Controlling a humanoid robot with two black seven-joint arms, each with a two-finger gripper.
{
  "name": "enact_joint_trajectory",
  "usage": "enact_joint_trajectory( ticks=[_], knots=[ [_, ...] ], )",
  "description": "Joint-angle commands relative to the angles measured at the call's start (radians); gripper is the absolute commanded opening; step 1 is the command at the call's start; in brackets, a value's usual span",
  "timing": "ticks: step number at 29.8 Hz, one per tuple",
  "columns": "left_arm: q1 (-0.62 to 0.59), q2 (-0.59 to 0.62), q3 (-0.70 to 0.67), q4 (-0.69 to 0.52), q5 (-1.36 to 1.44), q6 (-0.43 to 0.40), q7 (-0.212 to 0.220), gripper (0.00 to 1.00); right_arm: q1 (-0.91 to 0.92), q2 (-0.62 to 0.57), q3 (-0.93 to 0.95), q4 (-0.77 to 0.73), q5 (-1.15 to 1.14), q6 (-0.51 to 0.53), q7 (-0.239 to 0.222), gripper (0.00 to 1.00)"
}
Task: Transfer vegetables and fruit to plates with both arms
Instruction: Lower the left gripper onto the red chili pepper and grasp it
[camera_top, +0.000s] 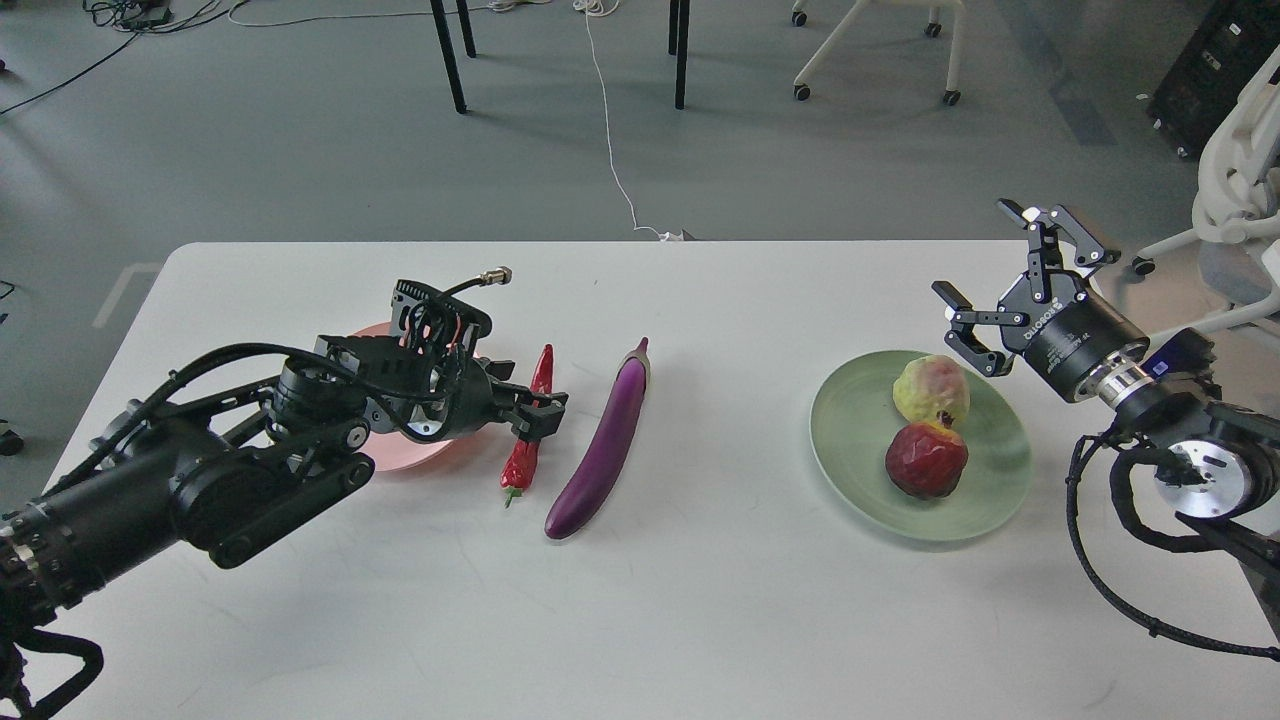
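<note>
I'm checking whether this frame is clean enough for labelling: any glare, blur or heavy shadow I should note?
Head view: sharp throughout, lighting even and soft. The eggplant shows a slim highlight along its glossy skin; the chili pepper is also shiny. Faint shadows sit under the green plate and the left gripper. No motion blur; the table's far edge looks slightly bowed.

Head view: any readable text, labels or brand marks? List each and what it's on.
"DH-ROBOTICS": white print on the black body of the right gripper, tilted and small, so the reading is uncertain.
A smaller line of print under it: too small to read.
Left gripper, pink plate, green plate, chili pepper, eggplant, pomegranate, yellow-green fruit, table: no text visible.
</note>
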Motion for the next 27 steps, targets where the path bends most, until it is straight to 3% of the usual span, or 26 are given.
enact_joint_trajectory(
  ticks=[1, 13, 16, 19, 20, 27],
  knots=[
    [-0.005, -0.044, -0.004, 0.050, 0.000, 0.003, 0.004, 0.76, 0.000, 0.000, 0.002, -0.002, 0.000, -0.002, 0.000, 0.98],
    [-0.005, -0.079, 0.005, 0.130, 0.003, 0.005, 0.013, 0.70, -0.002, -0.001, 0.008, 0.000, 0.000, 0.000, 0.000, 0.98],
    [-0.003, -0.079, 0.005, 0.130, 0.002, 0.003, 0.015, 0.56, 0.000, -0.001, 0.006, 0.000, 0.000, 0.000, 0.000, 0.98],
    [-0.002, -0.082, 0.005, 0.130, 0.000, 0.005, 0.030, 0.22, -0.002, -0.001, 0.006, 0.000, 0.000, 0.000, 0.000, 0.98],
    [-0.002, -0.084, 0.004, 0.130, 0.000, 0.005, 0.039, 0.17, -0.002, -0.001, 0.006, 0.000, 0.000, 0.000, 0.000, 0.98],
    [-0.008, -0.096, 0.001, 0.113, -0.062, 0.021, 0.049, 0.10, -0.002, 0.000, 0.006, 0.000, -0.002, -0.002, 0.000, 0.98]
  ],
)
